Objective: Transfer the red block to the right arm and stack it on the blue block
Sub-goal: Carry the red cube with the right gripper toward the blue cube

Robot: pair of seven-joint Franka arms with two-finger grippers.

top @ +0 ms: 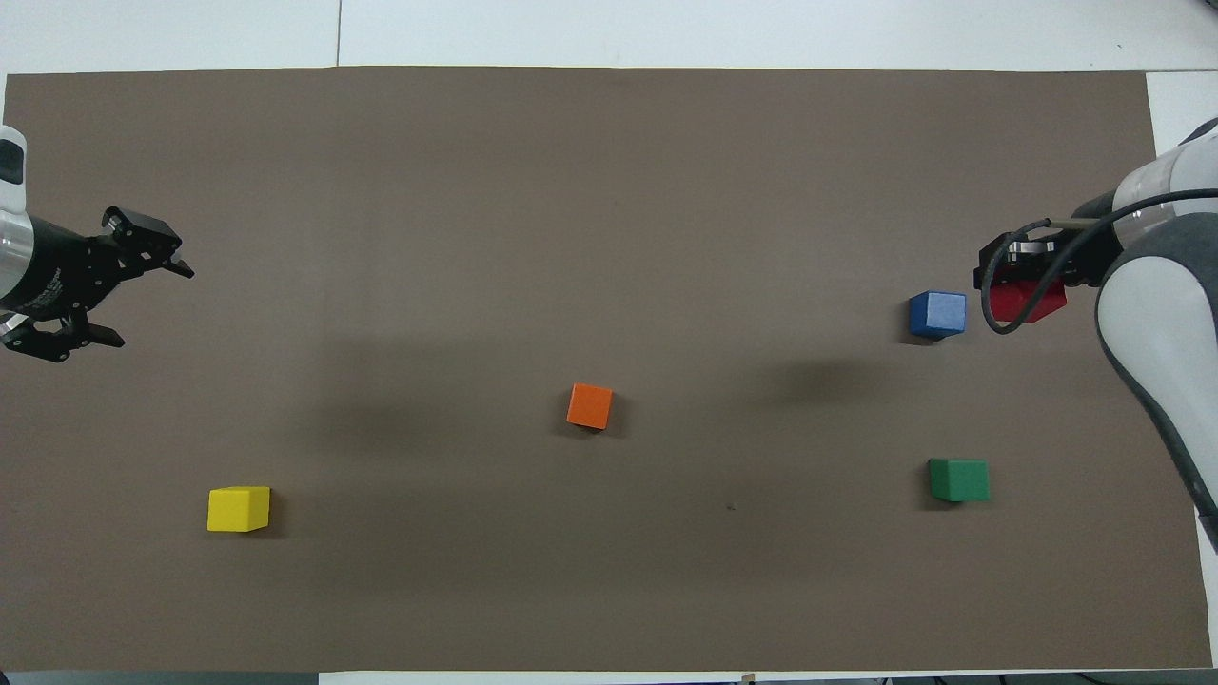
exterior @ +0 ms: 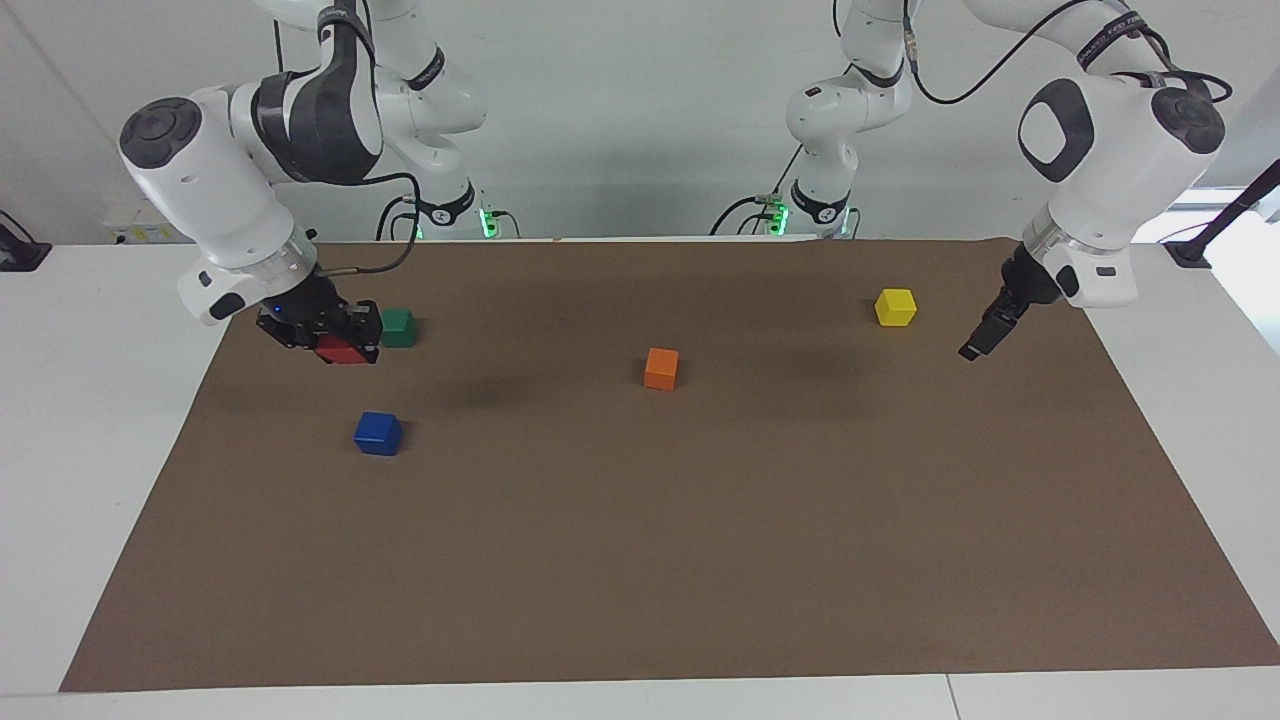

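The right gripper [exterior: 345, 338] hid much of the red block [exterior: 341, 350], seemingly clamped; upper arms were cropped at the frame's top.

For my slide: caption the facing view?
Right end effector holds red block above the mat near blue block; left arm moves.

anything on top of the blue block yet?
Nothing: blue block has a bare top. Right gripper holds the red block in the air beside it.
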